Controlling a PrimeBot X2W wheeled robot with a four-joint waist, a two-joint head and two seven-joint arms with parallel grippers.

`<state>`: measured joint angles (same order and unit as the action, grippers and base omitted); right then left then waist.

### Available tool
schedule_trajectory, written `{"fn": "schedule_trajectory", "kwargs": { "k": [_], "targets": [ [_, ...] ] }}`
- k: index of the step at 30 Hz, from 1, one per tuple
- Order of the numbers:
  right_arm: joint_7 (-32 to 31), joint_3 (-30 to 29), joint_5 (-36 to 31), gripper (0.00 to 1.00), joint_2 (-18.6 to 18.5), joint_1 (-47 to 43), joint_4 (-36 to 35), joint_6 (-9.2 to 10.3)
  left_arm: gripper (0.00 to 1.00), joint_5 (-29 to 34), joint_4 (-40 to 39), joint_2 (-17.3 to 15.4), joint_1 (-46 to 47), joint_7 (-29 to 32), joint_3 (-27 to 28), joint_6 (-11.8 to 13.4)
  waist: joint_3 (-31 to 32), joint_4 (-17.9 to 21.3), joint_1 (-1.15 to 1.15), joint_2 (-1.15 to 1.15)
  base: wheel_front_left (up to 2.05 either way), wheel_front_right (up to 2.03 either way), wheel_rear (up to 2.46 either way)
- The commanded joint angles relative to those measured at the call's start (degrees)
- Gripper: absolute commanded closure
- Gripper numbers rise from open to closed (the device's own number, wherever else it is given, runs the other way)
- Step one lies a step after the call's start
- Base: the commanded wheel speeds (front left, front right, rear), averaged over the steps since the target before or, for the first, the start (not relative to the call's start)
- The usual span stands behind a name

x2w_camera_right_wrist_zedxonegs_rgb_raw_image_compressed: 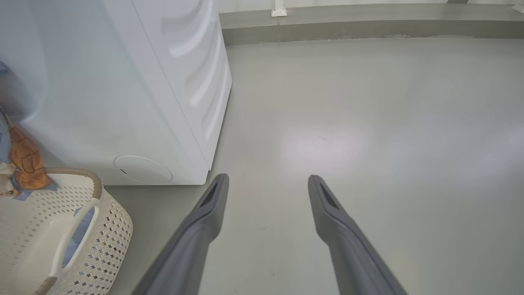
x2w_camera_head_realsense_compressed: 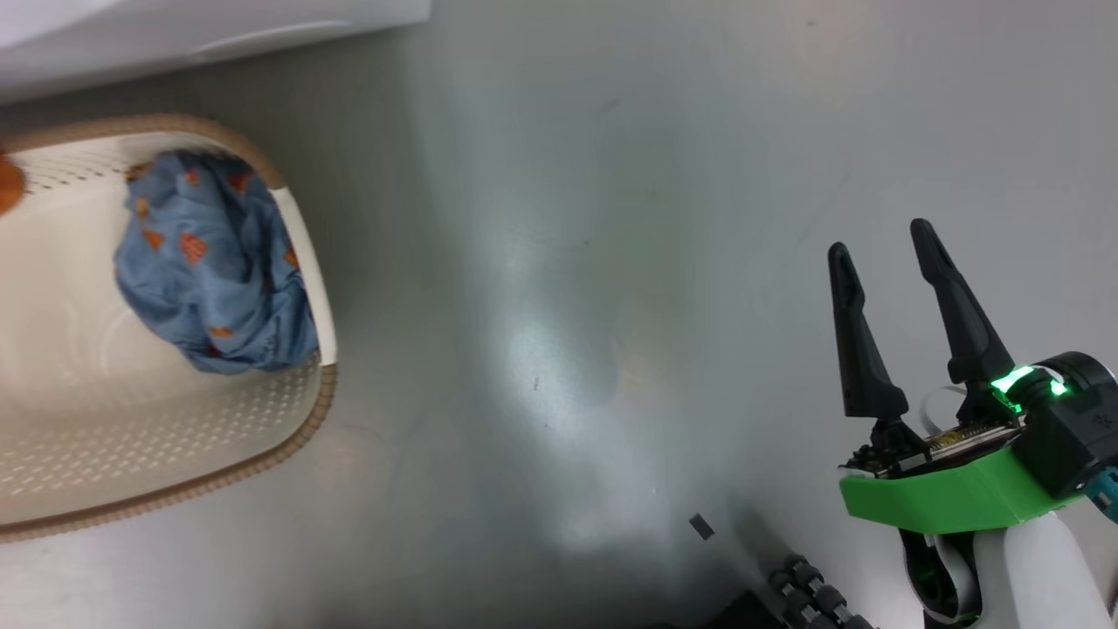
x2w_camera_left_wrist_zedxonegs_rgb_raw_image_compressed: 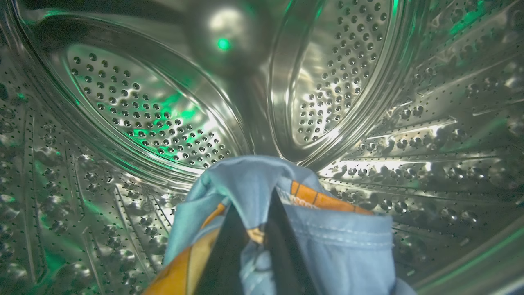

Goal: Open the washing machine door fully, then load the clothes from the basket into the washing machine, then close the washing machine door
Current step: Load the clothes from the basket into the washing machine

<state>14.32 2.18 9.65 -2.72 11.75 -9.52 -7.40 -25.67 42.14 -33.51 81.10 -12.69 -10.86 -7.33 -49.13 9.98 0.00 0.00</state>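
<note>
My left gripper (x2w_camera_left_wrist_zedxonegs_rgb_raw_image_compressed: 256,205) is inside the washing machine's steel perforated drum (x2w_camera_left_wrist_zedxonegs_rgb_raw_image_compressed: 143,123), shut on a piece of the clothes (x2w_camera_left_wrist_zedxonegs_rgb_raw_image_compressed: 335,246), blue fabric with orange print that drapes over both dark fingers. More blue printed clothes (x2w_camera_head_realsense_compressed: 214,271) lie bundled in the cream basket (x2w_camera_head_realsense_compressed: 323,411) on the floor at the left. The basket (x2w_camera_right_wrist_zedxonegs_rgb_raw_image_compressed: 106,229) stands right in front of the white washing machine (x2w_camera_right_wrist_zedxonegs_rgb_raw_image_compressed: 123,82), and an end of orange and blue cloth (x2w_camera_right_wrist_zedxonegs_rgb_raw_image_compressed: 24,164) hangs above it. My right gripper (x2w_camera_head_realsense_compressed: 880,238) hovers open over bare floor, well right of the basket. The washing machine door is out of view.
The grey floor (x2w_camera_head_realsense_compressed: 568,262) stretches wide to the right of the basket and machine. A round filter cover (x2w_camera_right_wrist_zedxonegs_rgb_raw_image_compressed: 143,169) sits low on the machine's front. A wall skirting (x2w_camera_right_wrist_zedxonegs_rgb_raw_image_compressed: 368,24) runs along the far side. Dark parts of my base (x2w_camera_head_realsense_compressed: 812,594) show at the bottom.
</note>
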Motion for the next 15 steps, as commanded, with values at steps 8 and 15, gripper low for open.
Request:
{"fn": "schedule_trajectory", "kwargs": {
  "k": [8,15],
  "targets": [
    [0.7,3.7,1.6,0.00,-0.2,0.6,-1.6,-0.09,1.00,-0.9,3.1,-9.0,13.8,1.0,-4.6,-0.2,-5.6,4.4,0.00,0.00,0.00,0.00,0.00],
    [0.7,5.9,2.9,0.00,-0.2,1.3,-1.0,-0.09,1.00,-0.4,6.5,-11.0,23.3,-0.2,-7.8,-0.2,-6.5,5.5,0.00,0.00,0.00,0.00,0.00]
  ]
}}
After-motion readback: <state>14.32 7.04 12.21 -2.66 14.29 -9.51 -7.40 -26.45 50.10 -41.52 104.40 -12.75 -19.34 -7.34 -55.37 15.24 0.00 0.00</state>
